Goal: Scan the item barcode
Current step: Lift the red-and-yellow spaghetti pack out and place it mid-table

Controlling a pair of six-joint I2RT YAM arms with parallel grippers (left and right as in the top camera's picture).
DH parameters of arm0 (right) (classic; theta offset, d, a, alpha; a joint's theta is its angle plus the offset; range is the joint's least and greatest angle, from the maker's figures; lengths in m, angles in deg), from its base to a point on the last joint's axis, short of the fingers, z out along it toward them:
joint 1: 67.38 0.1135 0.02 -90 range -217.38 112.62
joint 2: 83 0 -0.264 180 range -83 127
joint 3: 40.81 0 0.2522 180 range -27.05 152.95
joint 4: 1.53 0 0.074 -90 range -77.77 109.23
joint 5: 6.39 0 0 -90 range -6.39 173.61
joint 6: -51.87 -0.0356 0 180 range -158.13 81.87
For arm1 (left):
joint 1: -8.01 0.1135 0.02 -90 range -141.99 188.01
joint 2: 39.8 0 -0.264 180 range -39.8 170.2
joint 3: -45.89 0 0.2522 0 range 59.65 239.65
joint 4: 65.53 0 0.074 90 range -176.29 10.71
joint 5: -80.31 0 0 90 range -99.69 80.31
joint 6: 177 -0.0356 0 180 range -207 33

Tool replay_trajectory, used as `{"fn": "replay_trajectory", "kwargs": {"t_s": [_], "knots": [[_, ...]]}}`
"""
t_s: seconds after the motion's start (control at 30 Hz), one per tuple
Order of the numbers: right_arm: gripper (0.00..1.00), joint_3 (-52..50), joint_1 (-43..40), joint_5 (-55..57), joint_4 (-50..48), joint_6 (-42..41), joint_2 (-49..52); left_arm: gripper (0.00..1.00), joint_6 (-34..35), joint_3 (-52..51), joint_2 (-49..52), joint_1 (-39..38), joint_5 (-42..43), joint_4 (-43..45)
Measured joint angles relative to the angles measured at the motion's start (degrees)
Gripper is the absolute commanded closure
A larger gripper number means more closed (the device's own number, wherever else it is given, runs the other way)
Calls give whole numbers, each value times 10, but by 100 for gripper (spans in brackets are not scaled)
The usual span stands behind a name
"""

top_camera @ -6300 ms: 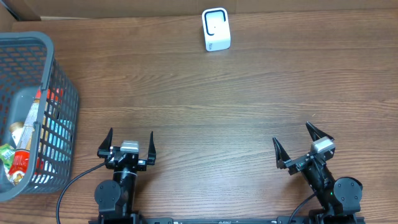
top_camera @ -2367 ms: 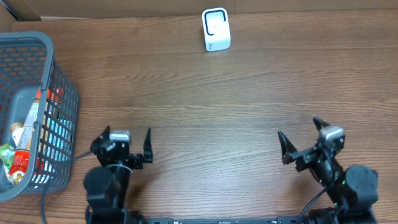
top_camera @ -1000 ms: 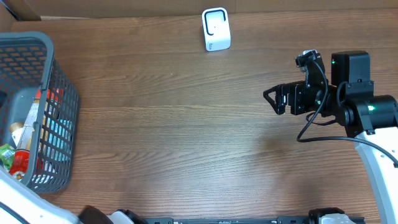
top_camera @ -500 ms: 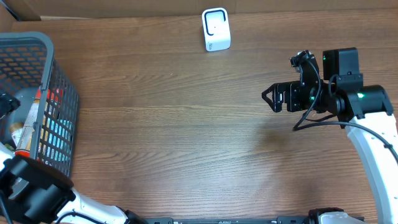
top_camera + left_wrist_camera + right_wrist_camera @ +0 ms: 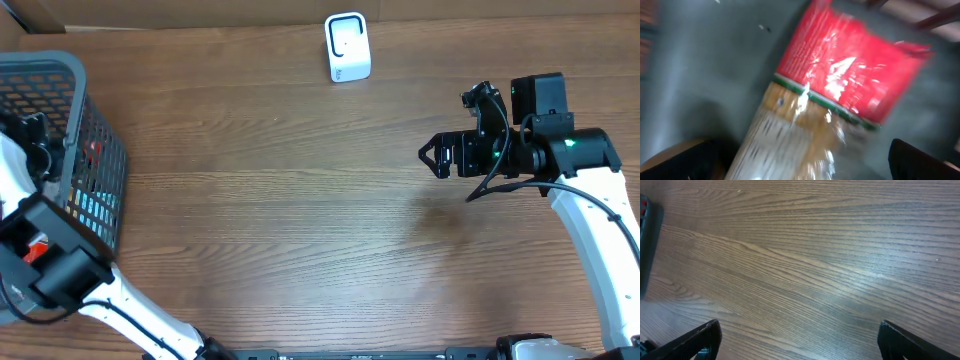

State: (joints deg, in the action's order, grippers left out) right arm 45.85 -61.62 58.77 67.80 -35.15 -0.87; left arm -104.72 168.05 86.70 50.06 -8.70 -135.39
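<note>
Brown wood-grain table (image 5: 300, 200), seen from above, with a cardboard wall (image 5: 200, 12) along its 12 o'clock edge. Findings as follows.

Scanner (image 5: 347, 47): white, upright, at 12 o'clock on the table, close to the far edge. It is well apart from both arms.

Basket (image 5: 100, 150): grey mesh, at the 9 o'clock edge of the table. Goods inside show through the wall as red and blue patches and cannot be identified from overhead.

Left arm: reaches from the 7 o'clock corner up over the basket rim, with its wrist down inside the basket. Left gripper (image 5: 802, 161) — fingers spread wide, the two tips showing at the lower corners of the wrist view. Nothing is clamped between them.

Item: a packet (image 5: 845, 75) with a glossy red top, a green-and-white band and a clear lower part over pale contents. It lies on the grey basket floor directly under the left gripper, red end toward 1 o'clock in the wrist view. That view is blurred and the printing is unreadable. Contact between fingers and packet cannot be determined.

Right arm: comes in from the 4 o'clock side. Right gripper (image 5: 432, 157) sits at 3 o'clock above bare table, pointing toward 9 o'clock. Its fingers are fully apart and hold nothing — the wrist view shows only wood grain between the tips.
</note>
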Motion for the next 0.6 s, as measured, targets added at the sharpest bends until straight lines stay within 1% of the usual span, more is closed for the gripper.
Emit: {"fn": "replay_trajectory", "kwargs": {"t_s": [0.07, 0.1, 0.17, 0.2, 0.23, 0.27, 0.4, 0.6], "knots": [[0, 0, 0, 0, -1, 0, 0, 15, -6, 0, 23, -2, -8, 3], [0, 0, 0, 0, -1, 0, 0, 26, -8, 0, 34, -2, -9, 3], [0, 0, 0, 0, -3, 0, 0, 49, -12, 1, 45, -2, -2, 4], [0, 0, 0, 0, -4, 0, 0, 71, -12, 1, 45, -2, -5, 5], [0, 0, 0, 0, -4, 0, 0, 86, -17, 1, 45, -3, -6, 9], [0, 0, 0, 0, -3, 0, 0, 96, -20, 1, 45, -3, -9, 10], [0, 0, 0, 1, -3, 0, 0, 96, -25, 14, 42, -3, -32, 9], [0, 0, 0, 2, -7, 0, 0, 96, 3, 31, 42, -3, -42, -32]]}}
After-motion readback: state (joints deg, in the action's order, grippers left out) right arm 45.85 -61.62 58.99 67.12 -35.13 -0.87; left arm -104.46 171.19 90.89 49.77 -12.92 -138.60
